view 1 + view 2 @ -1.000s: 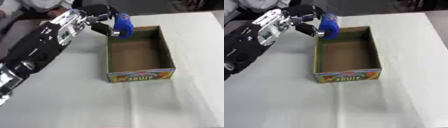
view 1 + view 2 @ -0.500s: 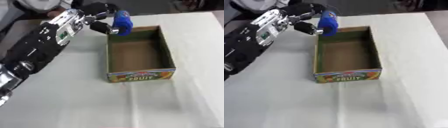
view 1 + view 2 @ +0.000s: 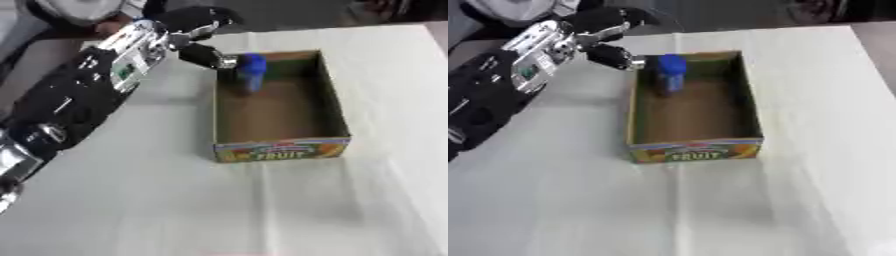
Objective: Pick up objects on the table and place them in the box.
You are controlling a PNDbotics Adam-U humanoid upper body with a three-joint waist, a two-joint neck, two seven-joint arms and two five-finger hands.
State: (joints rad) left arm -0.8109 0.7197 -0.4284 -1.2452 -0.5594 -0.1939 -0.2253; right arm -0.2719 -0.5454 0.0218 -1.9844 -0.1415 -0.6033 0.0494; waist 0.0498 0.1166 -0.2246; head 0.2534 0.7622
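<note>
A blue bottle-shaped object [image 3: 252,70] stands upright inside the cardboard box [image 3: 282,149], at its far left corner. It looks blurred and sits apart from my fingers. The box is open-topped, with a "FRUIT" label on its near wall, and holds nothing else that I can see. My left hand [image 3: 198,36] hovers just outside the box's far left corner, its fingers [image 3: 614,56] spread and holding nothing. My left arm [image 3: 83,95] runs in from the lower left. My right hand shows in no view.
A white cloth [image 3: 175,210] covers the table. The table's far edge runs just behind the box, with dark floor beyond it at the upper right.
The blue object has left my left hand and dropped into the box's far left corner. My fingers have opened, and the hand stays by the box's rim.
</note>
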